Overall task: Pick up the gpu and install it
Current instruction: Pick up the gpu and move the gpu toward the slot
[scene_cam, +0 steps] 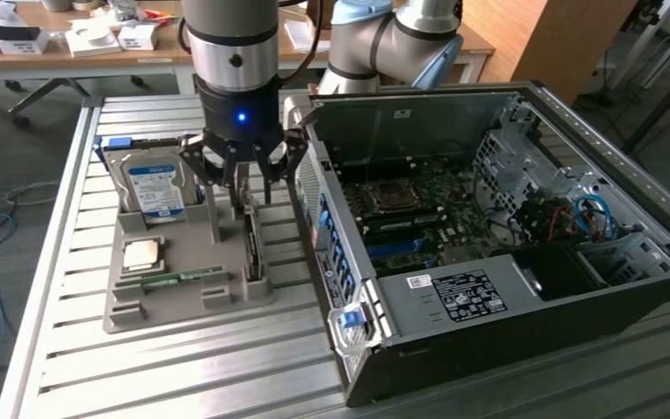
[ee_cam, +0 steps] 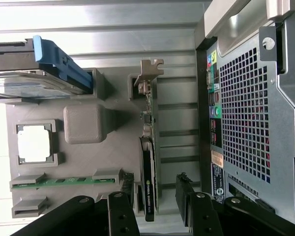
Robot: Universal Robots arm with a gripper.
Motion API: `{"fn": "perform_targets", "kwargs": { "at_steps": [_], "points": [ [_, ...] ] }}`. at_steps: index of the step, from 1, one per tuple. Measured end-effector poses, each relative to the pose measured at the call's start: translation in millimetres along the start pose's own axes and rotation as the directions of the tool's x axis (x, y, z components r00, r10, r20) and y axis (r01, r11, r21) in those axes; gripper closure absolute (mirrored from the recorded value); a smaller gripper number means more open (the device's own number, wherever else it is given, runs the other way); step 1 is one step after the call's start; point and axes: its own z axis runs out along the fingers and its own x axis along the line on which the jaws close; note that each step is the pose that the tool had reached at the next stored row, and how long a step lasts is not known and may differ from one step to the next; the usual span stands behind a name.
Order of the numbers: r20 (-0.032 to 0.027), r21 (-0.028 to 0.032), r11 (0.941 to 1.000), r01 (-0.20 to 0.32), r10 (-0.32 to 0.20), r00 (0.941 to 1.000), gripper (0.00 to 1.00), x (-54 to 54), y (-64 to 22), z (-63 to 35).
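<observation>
Jaws wide, the gripper (scene_cam: 242, 188) straddles the gpu (ee_cam: 148, 147), stood on edge in an edge slot of the tray (scene_cam: 137, 301), apparently for easy grasping.

Quick headcount, folks: one gpu (ee_cam: 148, 147), one hard drive (scene_cam: 154, 188), one CPU chip (scene_cam: 143, 253) and one green memory stick (scene_cam: 172, 279), so four loose parts. One grey tray (scene_cam: 213, 301). One open computer case (scene_cam: 522, 340), with one CPU socket (scene_cam: 396, 196) showing on the board inside. One slatted metal bench (scene_cam: 195, 375). One gripper (scene_cam: 242, 199), and I count two fingers (ee_cam: 186, 199) on it.
</observation>
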Motion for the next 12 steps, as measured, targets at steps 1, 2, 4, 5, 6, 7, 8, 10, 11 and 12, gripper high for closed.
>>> {"fn": "perform_targets", "kwargs": {
  "at_steps": [1, 2, 4, 5, 6, 7, 8, 10, 11, 12],
  "points": [
    [0.0001, -0.0002, 1.0, 0.0, 0.0, 1.0, 0.53, 0.0, 0.0, 0.6],
    [0.0, 0.0, 1.0, 0.0, 0.0, 1.0, 0.53, 0.0, -0.1, 1.1],
    [-0.0001, 0.0001, 1.0, 0.0, 0.0, 1.0, 0.53, 0.1, -0.1, 2.5],
    [-0.0002, 0.0001, 1.0, 0.0, 0.0, 1.0, 0.53, 0.1, -0.2, 3.6],
    [-0.0001, 0.0001, 1.0, 0.0, 0.0, 1.0, 0.53, 0.1, -0.3, 4.7],
    [-0.0002, 0.0001, 1.0, 0.0, 0.0, 1.0, 0.53, 0.1, -0.3, 6.0],
    [-0.0001, 0.0001, 1.0, 0.0, 0.0, 1.0, 0.53, 0.2, -0.4, 7.4],
    [-0.0001, 0.0001, 1.0, 0.0, 0.0, 1.0, 0.53, 0.2, -0.5, 10.0],
    [-0.0002, 0.0001, 1.0, 0.0, 0.0, 1.0, 0.53, 0.3, -0.6, 11.2],
    [-0.0001, 0.0001, 1.0, 0.0, 0.0, 1.0, 0.53, 0.3, -0.6, 12.3]
  ]
}}
